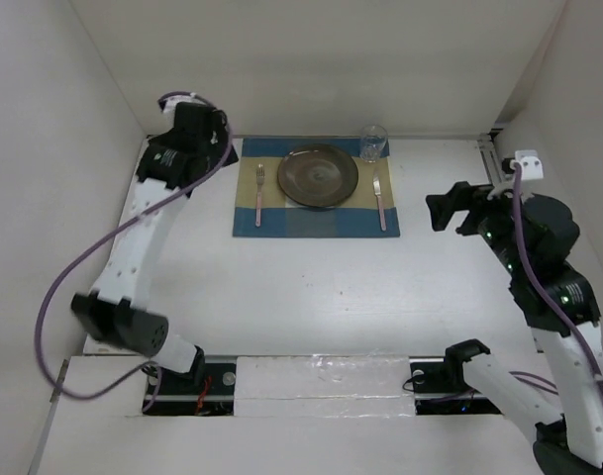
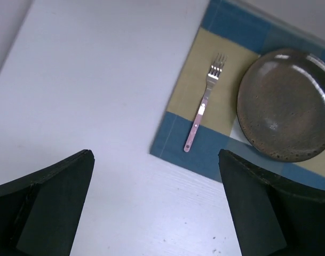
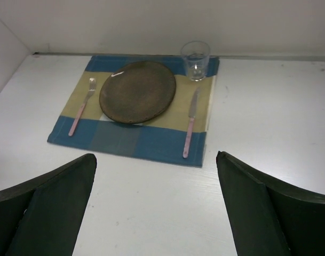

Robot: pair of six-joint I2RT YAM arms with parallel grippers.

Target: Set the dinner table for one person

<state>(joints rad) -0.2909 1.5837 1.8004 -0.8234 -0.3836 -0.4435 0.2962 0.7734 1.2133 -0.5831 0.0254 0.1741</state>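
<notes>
The white dinner table (image 1: 311,277) carries a blue-and-tan placemat (image 1: 316,226) at the back. On the mat lie a dark round plate (image 1: 318,176), a pink-handled fork (image 1: 259,194) to its left, a pink-handled knife (image 1: 379,204) to its right, and a clear glass (image 1: 372,143) at the far right corner. My left gripper (image 1: 214,134) is open and empty, raised left of the mat; its view shows the fork (image 2: 202,109) and plate (image 2: 286,104). My right gripper (image 1: 448,210) is open and empty, right of the mat, facing the setting (image 3: 137,90).
White walls enclose the table on the left, back and right. A white, film-covered panel (image 1: 311,381) runs along the near edge between the arm bases. Bare tabletop (image 3: 269,117) lies on the near side of the mat and to both sides of it.
</notes>
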